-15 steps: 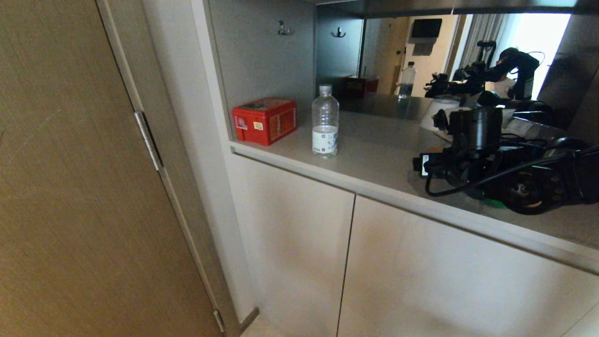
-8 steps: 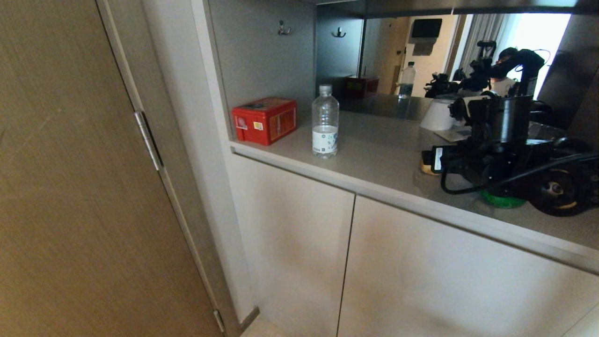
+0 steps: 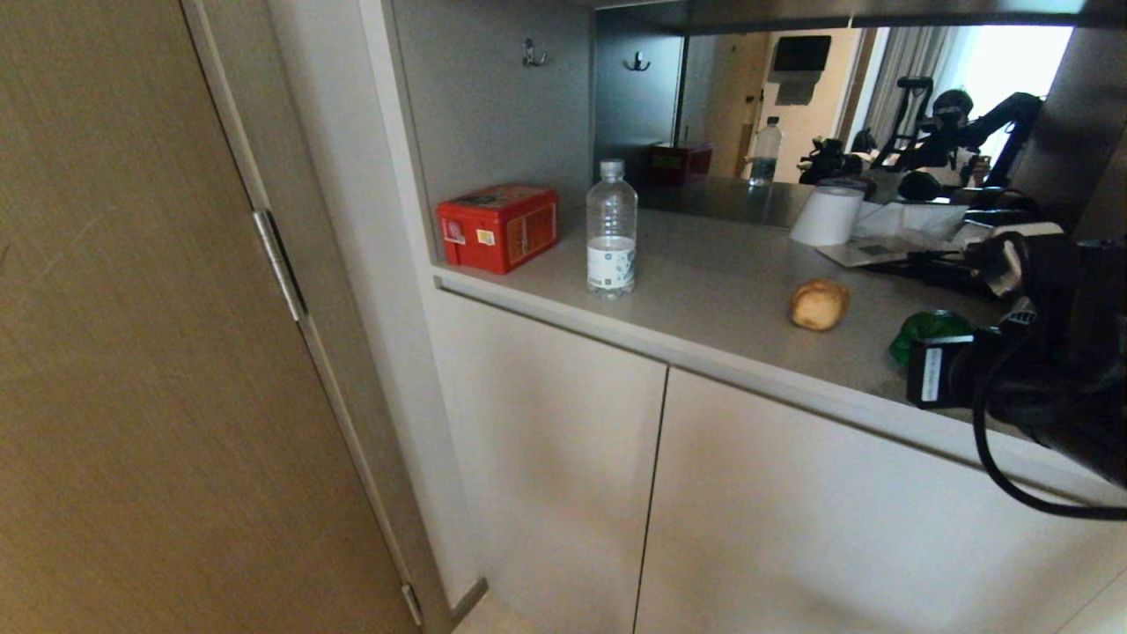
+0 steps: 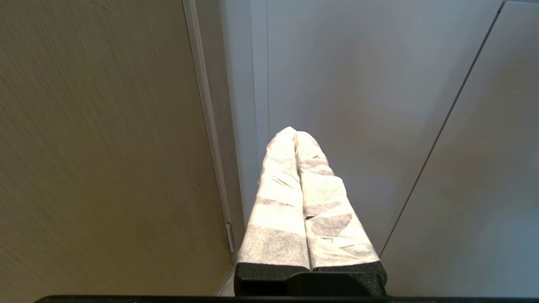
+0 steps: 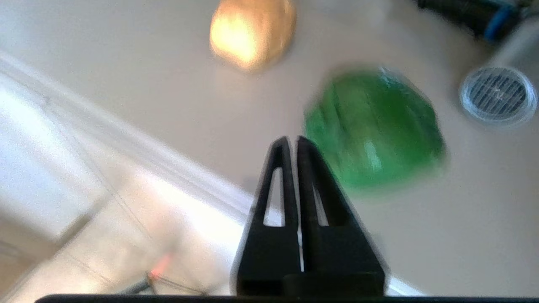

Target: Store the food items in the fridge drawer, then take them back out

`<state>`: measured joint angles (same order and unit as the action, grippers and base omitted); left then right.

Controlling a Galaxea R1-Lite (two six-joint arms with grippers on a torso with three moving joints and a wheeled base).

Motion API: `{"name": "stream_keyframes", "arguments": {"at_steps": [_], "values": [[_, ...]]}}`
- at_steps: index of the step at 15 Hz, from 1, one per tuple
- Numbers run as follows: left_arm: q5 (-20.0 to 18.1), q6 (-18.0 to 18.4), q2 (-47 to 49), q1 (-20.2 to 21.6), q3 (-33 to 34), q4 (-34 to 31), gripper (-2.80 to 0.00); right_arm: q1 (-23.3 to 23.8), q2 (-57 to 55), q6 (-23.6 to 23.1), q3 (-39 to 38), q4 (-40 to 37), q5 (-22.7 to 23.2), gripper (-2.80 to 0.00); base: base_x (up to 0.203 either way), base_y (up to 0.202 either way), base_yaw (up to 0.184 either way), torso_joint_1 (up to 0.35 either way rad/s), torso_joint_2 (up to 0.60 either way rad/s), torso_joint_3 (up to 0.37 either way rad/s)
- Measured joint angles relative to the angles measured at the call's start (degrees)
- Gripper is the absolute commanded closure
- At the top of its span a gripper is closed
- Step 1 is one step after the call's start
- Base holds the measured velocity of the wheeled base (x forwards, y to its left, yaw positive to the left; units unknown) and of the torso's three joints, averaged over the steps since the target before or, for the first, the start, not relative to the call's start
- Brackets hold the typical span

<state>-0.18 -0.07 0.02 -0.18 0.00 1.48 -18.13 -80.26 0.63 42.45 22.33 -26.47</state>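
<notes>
Beige countertop (image 3: pixel 704 291) in a mirrored niche carries the potato (image 3: pixel 819 305) and, just beside it toward the right, the green bell pepper (image 3: pixel 924 331), both near the front edge. Above that edge hangs the right gripper (image 5: pixel 293 143), fingers pressed together on nothing. Parked low before the cabinet doors (image 4: pixel 362 84), the left gripper (image 4: pixel 296 134) is likewise closed and empty. Farther left stand a water bottle (image 3: pixel 611 229) and a red box (image 3: pixel 498 226).

One potato (image 3: pixel 819 305) and one green pepper (image 3: pixel 924 333) lie on the table (image 3: pixel 704 282). There is also one water bottle (image 3: pixel 611 229), one red box (image 3: pixel 498 226) and one paper roll (image 3: pixel 828 216).
</notes>
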Motion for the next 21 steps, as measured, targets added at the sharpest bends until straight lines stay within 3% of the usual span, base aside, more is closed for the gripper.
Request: {"name": "stream_keyframes", "arguments": {"at_steps": [3, 7, 15, 21], "values": [[0.01, 0.00, 0.00, 0.00, 0.00, 0.00, 0.00, 0.02, 8.11, -0.74, -8.22, 0.04, 1.67, 0.00, 0.000, 0.000, 0.000, 0.000, 0.00, 0.000], [0.01, 0.00, 0.00, 0.00, 0.00, 0.00, 0.00, 0.05, 13.61, -0.85, -12.59, 0.21, 1.78, 0.00, 0.000, 0.000, 0.000, 0.000, 0.00, 0.000], [-0.01, 0.00, 0.00, 0.00, 0.00, -0.02, 0.00, -0.04, 15.16, -0.79, -14.53, 0.23, 2.33, 0.00, 0.000, 0.000, -0.007, -0.001, 0.00, 0.001], [-0.01, 0.00, 0.00, -0.02, 0.00, 0.00, 0.00, -0.06, 15.34, -0.70, -15.14, 0.22, 2.30, 0.00, -0.001, 0.007, -0.157, 0.004, 0.00, 0.001]]}}
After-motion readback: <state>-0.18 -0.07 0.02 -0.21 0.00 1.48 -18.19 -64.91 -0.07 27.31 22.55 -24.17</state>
